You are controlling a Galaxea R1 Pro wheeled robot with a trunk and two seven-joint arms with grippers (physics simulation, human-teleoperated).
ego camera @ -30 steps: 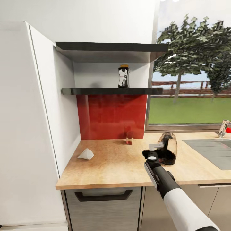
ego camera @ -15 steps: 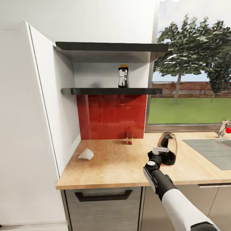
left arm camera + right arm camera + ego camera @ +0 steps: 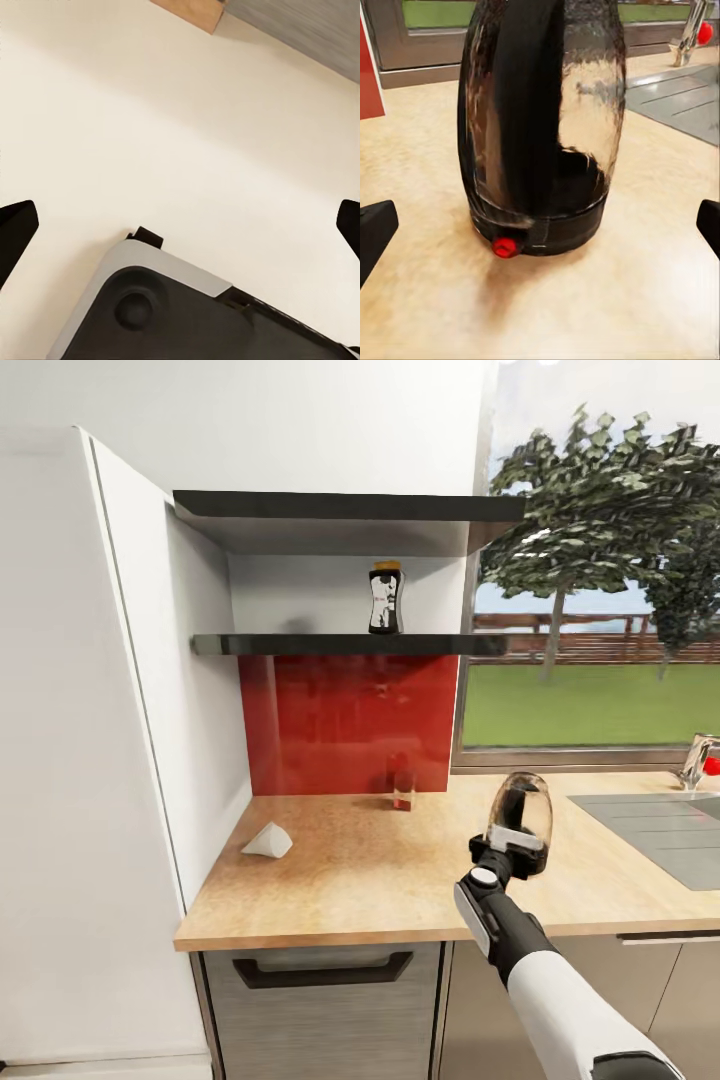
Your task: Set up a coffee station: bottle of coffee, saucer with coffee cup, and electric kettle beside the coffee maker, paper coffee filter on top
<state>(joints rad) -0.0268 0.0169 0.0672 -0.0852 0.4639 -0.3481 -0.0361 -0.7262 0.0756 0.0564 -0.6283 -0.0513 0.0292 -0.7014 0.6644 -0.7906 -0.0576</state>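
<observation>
The right gripper [image 3: 505, 847] stands spread wide, just short of the upright kettle [image 3: 521, 822] on the worktop [image 3: 370, 880], gripping nothing. The left gripper [image 3: 180, 225] is also spread, facing a pale surface. By my reading little is done: the kettle is on the worktop, but the coffee bottle [image 3: 385, 598] is still on the shelf [image 3: 300, 644] and the paper filter [image 3: 268, 842] lies near the wall.

head view high; right wrist near electric kettle [image 3: 540, 127].
</observation>
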